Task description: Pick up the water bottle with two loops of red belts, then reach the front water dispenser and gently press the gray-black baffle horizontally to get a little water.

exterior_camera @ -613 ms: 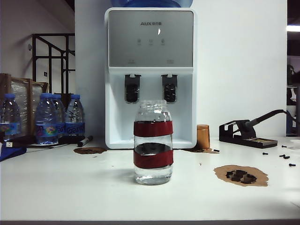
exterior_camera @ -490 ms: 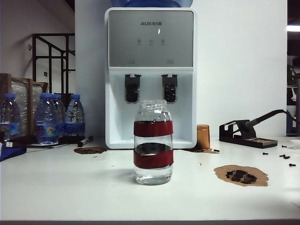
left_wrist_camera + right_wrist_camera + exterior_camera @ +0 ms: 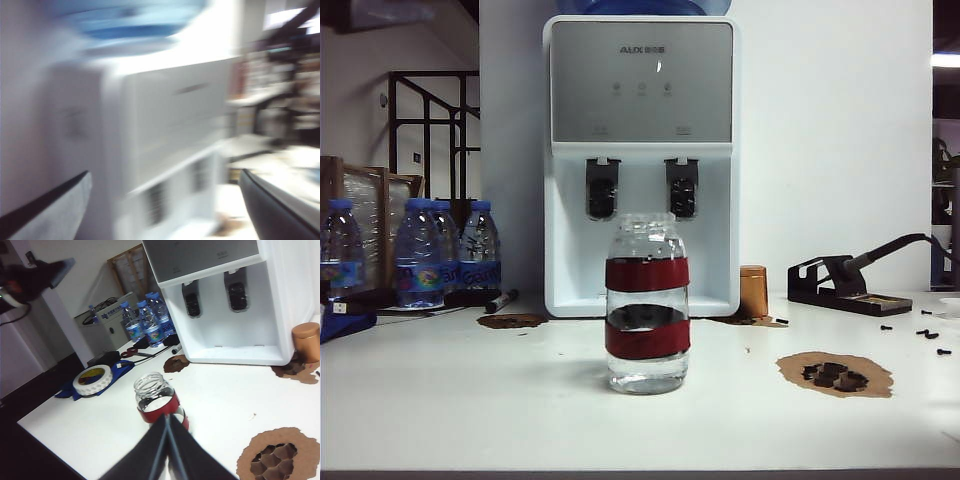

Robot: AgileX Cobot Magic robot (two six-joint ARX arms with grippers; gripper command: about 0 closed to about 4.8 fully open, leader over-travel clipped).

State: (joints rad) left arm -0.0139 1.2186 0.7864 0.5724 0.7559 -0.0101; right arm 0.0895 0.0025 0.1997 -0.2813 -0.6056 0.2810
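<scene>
Glass-clear water bottle (image 3: 646, 303), ribbed mouth, two matte red bands; we note left gripper (image 3: 165, 210) spread wide, right gripper (image 3: 167, 440) pinched together, empty.

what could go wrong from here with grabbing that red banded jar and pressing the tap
1. The clear wide-mouthed bottle with two dark-red bands is uncapped and holds water; a tilted grasp could spill it.
2. The left gripper is open, but its view is blurred and misses the bottle, so aiming may be off.
3. Two matching paddles sit close; the gray-black baffle could be confused with its right neighbour.
The right gripper is shut.
</scene>
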